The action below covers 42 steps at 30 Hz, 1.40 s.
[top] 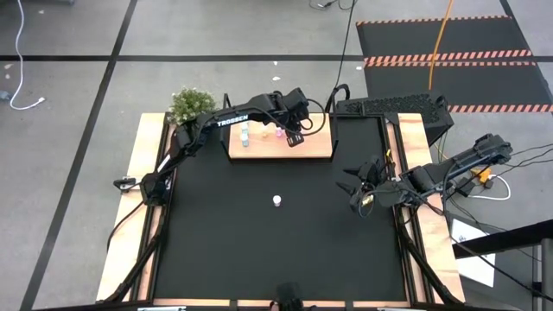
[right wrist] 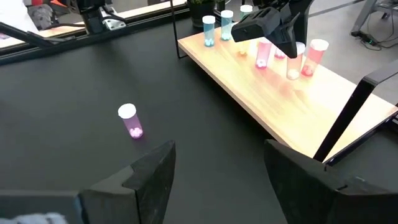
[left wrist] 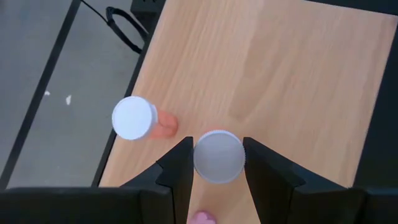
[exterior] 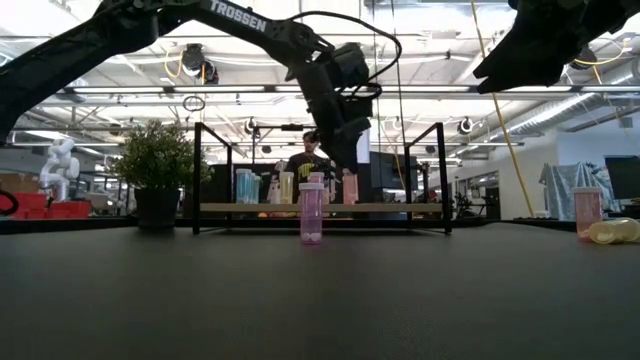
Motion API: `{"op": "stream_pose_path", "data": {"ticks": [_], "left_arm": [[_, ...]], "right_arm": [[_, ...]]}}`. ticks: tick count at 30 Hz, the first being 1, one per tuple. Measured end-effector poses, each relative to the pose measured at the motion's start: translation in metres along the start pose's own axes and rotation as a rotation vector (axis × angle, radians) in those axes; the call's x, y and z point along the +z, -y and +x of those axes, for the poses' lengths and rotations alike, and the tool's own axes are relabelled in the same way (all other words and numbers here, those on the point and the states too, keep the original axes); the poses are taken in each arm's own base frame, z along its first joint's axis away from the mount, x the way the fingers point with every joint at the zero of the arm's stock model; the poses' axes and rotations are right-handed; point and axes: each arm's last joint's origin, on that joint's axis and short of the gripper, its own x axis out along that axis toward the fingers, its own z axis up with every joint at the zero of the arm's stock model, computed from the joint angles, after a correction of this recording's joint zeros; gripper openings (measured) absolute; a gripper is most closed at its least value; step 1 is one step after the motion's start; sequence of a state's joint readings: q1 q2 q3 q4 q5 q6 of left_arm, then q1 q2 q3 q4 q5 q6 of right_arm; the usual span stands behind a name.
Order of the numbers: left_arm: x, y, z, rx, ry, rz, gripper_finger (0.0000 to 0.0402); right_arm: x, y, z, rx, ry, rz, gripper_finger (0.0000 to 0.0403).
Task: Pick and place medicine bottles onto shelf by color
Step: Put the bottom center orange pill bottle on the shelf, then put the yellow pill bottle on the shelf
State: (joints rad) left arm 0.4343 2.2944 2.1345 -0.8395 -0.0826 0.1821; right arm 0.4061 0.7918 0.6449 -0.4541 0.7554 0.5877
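The shelf [top: 315, 149] is a light wooden board at the table's far middle. Blue, yellow and pink bottles [top: 244, 134] stand upright on it. My left gripper [top: 294, 136] reaches over the shelf's right half and is shut on a pale pink bottle [right wrist: 292, 65]. A salmon bottle [left wrist: 134, 118] stands beside it. One maroon-pink bottle [top: 276, 200] stands upright alone on the black table's middle, and it also shows in the right wrist view [right wrist: 130, 121]. My right gripper [right wrist: 217, 168] is open and empty over the table's right part [top: 359, 186]. My left gripper pinches the pale pink bottle's white cap [left wrist: 202, 155] between its two fingers [left wrist: 180, 165], one on each side. The fingers come from above, pointing down. The bottle is upright, with its base at the shelf board [right wrist: 292, 78]. I cannot tell whether the base rests on the board.
A green plant [top: 190, 104] stands at the shelf's left end. Thin black uprights [exterior: 196, 175] frame the shelf. In the low view another pink bottle [exterior: 587, 212] and a yellowish item [exterior: 612, 232] sit at the table's right. A person [exterior: 308, 165] shows beyond the table.
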Motion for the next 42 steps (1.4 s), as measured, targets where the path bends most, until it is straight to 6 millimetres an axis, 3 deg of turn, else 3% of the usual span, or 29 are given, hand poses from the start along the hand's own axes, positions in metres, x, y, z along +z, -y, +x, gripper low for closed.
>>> {"op": "stream_pose_path", "data": {"ticks": [29, 42], "left_arm": [[-0.0005, 0.0051, 0.0053, -0.045, 0.000, 0.002, 0.0138], [0.0004, 0.0044, 0.0016, -0.039, 0.005, 0.002, 0.0261]], "right_arm": [[0.0002, 0.0001, 0.0001, -0.002, 0.002, 0.004, 0.0238], [0.0027, -0.0017, 0.0000, 0.015, 0.022, 0.028, 0.0238]]}}
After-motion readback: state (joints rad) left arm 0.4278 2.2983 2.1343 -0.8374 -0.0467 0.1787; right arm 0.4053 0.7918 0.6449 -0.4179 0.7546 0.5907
